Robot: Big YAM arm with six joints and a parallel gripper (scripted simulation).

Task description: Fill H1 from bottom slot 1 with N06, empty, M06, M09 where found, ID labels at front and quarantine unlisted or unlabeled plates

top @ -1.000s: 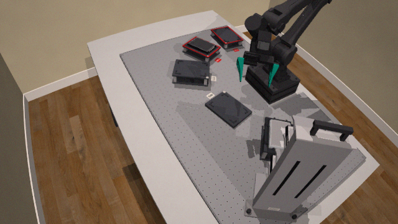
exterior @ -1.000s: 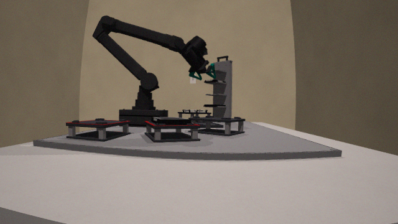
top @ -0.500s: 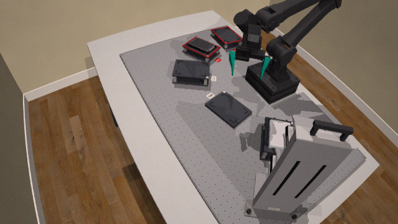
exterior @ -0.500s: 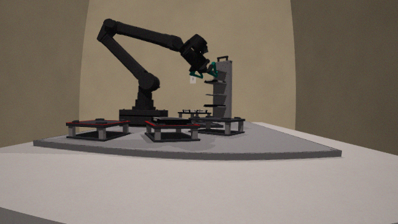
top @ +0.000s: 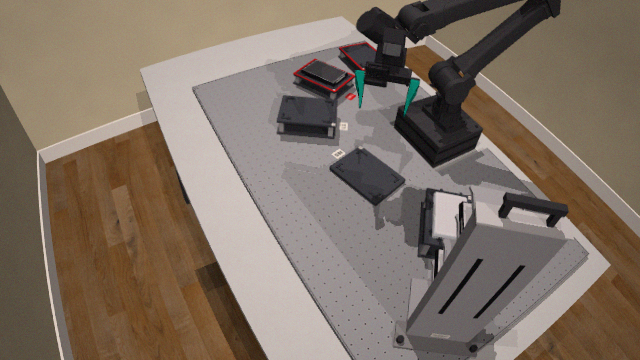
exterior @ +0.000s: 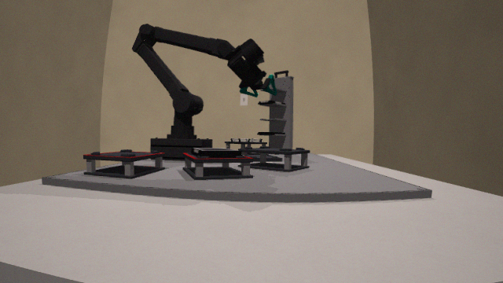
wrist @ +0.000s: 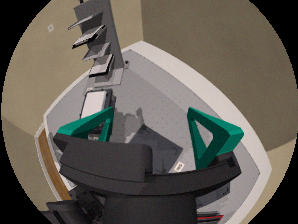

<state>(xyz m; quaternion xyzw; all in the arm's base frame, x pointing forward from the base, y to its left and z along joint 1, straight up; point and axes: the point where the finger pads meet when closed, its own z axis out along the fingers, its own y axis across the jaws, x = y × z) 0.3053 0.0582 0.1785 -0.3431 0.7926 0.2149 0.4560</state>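
Note:
The plate hotel H1 (top: 480, 280) stands at the near right of the deck as a grey tower with a handle on top. The exterior view shows its shelves (exterior: 271, 119) side on, and I cannot read what lies on them. A white plate (top: 447, 215) lies on the landing nest in front of the hotel. It also shows in the wrist view (wrist: 95, 103). My gripper (top: 385, 95) hangs high above the deck near the arm's base, open and empty. It shows in the exterior view (exterior: 259, 90) and in the wrist view (wrist: 149, 129).
A red-edged quarantine nest (top: 322, 75) holds a dark plate (exterior: 216, 151). The other red-edged nest (top: 359, 54) is free. A raised dark nest (top: 306, 115) and a flat dark nest (top: 367, 175) stand mid-deck. The arm's base (top: 440, 130) is at the right.

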